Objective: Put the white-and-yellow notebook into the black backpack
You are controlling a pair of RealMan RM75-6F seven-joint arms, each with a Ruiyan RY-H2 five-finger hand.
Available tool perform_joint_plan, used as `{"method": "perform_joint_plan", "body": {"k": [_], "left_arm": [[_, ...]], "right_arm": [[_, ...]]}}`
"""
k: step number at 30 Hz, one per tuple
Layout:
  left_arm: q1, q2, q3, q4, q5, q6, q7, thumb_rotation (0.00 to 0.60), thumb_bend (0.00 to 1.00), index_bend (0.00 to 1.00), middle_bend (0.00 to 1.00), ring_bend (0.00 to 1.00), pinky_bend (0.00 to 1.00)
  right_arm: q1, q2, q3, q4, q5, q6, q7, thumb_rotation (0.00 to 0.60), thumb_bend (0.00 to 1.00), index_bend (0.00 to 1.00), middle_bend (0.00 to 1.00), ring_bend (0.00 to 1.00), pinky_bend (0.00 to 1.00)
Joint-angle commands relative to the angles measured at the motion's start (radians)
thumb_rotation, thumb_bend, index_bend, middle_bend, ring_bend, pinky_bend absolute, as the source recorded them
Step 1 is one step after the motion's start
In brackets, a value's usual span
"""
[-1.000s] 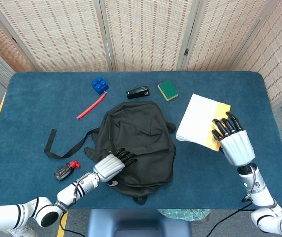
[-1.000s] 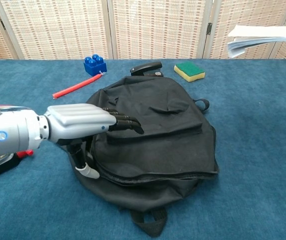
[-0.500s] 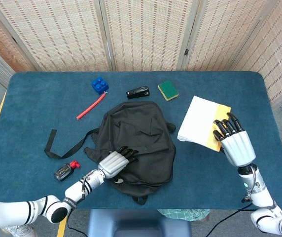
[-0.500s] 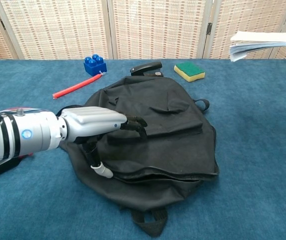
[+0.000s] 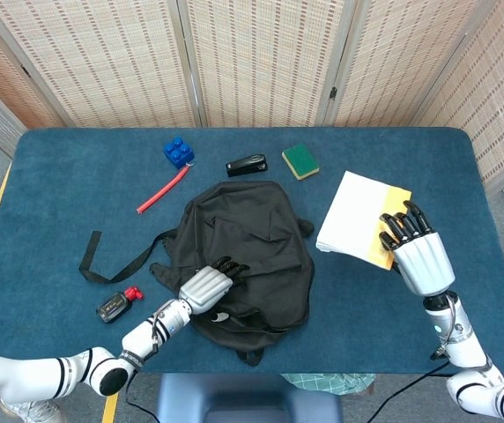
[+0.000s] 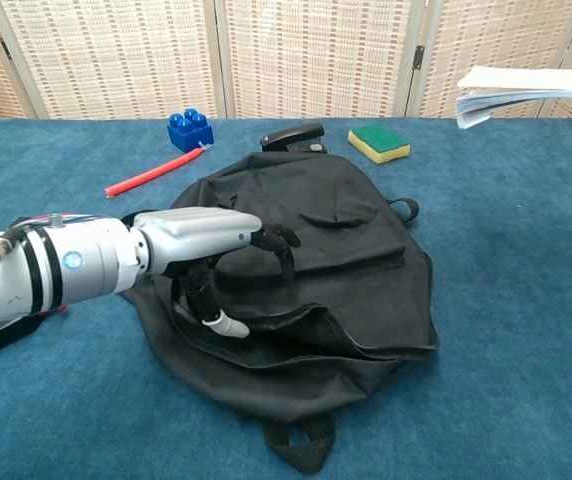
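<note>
The white-and-yellow notebook (image 5: 358, 217) is held above the blue bench (image 5: 49, 211), off to the right of the black backpack (image 5: 252, 251) and well apart from it. The right hand (image 5: 415, 247) supports it from below at its yellow edge, dark fingers (image 5: 399, 224) lying over the cover, so the notebook is gripped at one end only. In the chest view it appears as a sagging stack of pages (image 6: 526, 88) high at the right.

The left hand (image 5: 206, 285) rests on the near left part of the backpack, fingers (image 6: 278, 236) curled into the fabric by the zipper line, apparently lifting the top layer. A narrow gap shows along the near edge.

Likely risks: the gap looks small, so the notebook's wide face could catch on the rim and push the limp bag across the bench. Held at one end, the loose pages may fan, bend or slip during the move. If the left hand loses the fabric, the mouth would fall shut.

Around the bag: a green-and-yellow sponge (image 5: 300, 161) and a black stapler (image 5: 246, 165) behind it, a blue toy brick (image 5: 178, 152) and a red pen (image 5: 162, 190) at the back left, a loose black strap (image 5: 115, 256) to the left, and a small black-and-red object (image 5: 117, 304) near the left arm. None lies directly between notebook and bag.
</note>
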Motion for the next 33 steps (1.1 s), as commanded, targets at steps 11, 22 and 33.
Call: {"method": "perform_joint_plan", "body": {"k": [11,22,33], "left_arm": [[0.011,-0.044,0.02,0.021,-0.032,0.039,-0.006,0.6,0.34,0.51,0.17,0.17,0.0],[0.029,-0.081,0.012,0.061,-0.033,0.061,-0.082,0.6,0.43,0.67,0.25,0.23,0.02],[0.051,-0.003,-0.101,-0.002,-0.06,0.078,-0.288,0.6,0.5,0.68,0.29,0.26,0.04]], "right_arm": [[-0.002,-0.006,-0.003,-0.001,-0.003,0.001,-0.003,0.6,0.55,0.73,0.42,0.39,0.24],[-0.006,-0.006,-0.002,-0.003,-0.002,0.001,-0.004,0.6,0.55,0.73,0.42,0.39,0.24],[-0.01,0.024,-0.018,-0.087,-0.095,0.113,0.083,0.6,0.56,0.73,0.42,0.4,0.24]]}}
